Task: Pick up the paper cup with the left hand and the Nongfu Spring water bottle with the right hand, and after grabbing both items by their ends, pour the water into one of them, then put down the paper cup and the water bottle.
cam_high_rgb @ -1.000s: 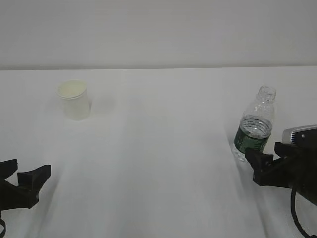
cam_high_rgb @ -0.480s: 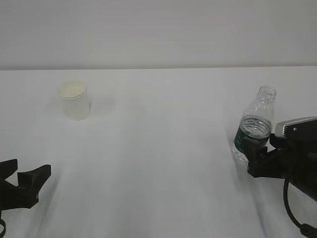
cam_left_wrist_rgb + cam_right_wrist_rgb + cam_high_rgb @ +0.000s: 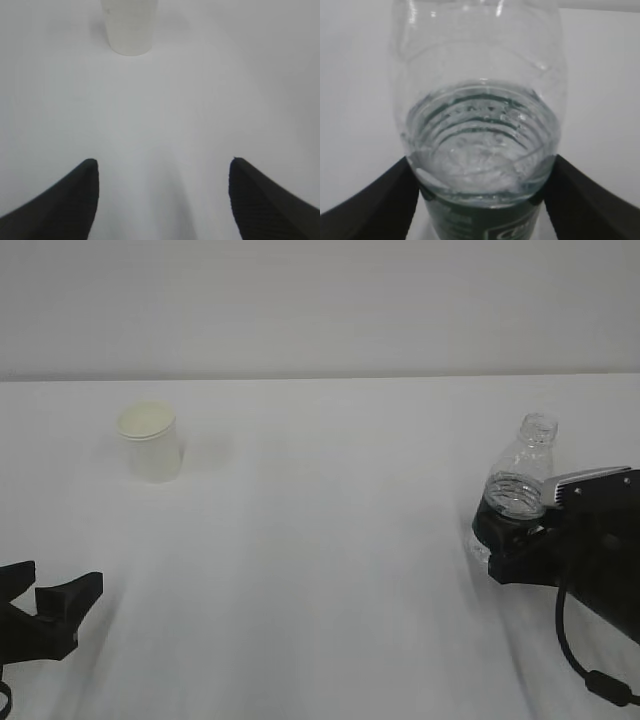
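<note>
**Right hand at the bottle, left hand far from the cup**

The table (image 3: 330,540) is big, white and bare between the two things.

The right hand (image 3: 505,550) is the biggest thing at work. It sits at the right side of the table, low around the bottle (image 3: 520,485). In the right wrist view its two black fingers (image 3: 375,200) stand open, one on each side of the bottle, just beside it. I cannot tell if they touch it. The bottle stands upright and has no cap. The water (image 3: 480,150) fills the lower part.

The left hand (image 3: 60,605) waits low at the near left, open and holding nothing. The cup (image 3: 150,443) stands upright, well apart from it, farther back on the left.

The step now is grabbing. Next, I think, the right hand must squeeze shut gently so the open bottle does not tip. Then the left hand must reach forward to the cup.
</note>
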Available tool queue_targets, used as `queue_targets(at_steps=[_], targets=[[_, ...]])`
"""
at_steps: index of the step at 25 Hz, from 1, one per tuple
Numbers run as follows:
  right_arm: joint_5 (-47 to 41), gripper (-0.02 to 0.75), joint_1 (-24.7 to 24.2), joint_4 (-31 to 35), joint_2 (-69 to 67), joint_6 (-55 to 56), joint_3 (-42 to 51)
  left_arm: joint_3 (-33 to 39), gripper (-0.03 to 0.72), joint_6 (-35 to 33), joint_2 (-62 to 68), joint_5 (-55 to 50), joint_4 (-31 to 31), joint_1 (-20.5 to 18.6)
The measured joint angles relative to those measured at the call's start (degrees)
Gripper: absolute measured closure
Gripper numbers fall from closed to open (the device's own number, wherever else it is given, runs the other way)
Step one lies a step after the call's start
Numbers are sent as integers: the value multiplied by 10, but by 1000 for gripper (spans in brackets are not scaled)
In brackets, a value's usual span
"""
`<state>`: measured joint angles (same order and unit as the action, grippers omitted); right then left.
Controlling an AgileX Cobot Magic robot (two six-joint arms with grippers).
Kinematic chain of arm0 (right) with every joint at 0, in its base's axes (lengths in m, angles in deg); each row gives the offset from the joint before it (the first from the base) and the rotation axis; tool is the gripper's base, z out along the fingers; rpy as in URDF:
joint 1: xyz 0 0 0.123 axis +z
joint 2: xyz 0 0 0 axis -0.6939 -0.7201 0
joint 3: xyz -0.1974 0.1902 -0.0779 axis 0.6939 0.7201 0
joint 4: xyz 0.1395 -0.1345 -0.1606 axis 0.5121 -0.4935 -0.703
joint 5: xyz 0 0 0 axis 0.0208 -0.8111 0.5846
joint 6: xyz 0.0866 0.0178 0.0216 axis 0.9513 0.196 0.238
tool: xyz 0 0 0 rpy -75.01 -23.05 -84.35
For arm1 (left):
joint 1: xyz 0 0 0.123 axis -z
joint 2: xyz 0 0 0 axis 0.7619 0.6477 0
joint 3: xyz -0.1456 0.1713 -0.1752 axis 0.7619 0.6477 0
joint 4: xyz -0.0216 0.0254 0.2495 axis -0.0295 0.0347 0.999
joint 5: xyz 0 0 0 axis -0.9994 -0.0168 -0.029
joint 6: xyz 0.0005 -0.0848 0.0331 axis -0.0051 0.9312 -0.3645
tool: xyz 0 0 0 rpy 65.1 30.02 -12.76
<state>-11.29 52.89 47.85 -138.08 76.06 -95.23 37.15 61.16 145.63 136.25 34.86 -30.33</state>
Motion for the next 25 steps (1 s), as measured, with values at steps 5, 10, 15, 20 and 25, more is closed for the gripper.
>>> queue_targets(at_steps=[5,10,15,20,25], targets=[[0,164,0,0,-12,-1,-13,0,102,0,0,0,0,0],[0,164,0,0,-27,-1,-28,0,102,0,0,0,0,0],[0,164,0,0,-34,-2,-44,0,102,0,0,0,0,0],[0,164,0,0,-37,-6,-47,-9,102,0,0,0,0,0],[0,172,0,0,-43,-16,-47,-29,102,0,0,0,-1,0]])
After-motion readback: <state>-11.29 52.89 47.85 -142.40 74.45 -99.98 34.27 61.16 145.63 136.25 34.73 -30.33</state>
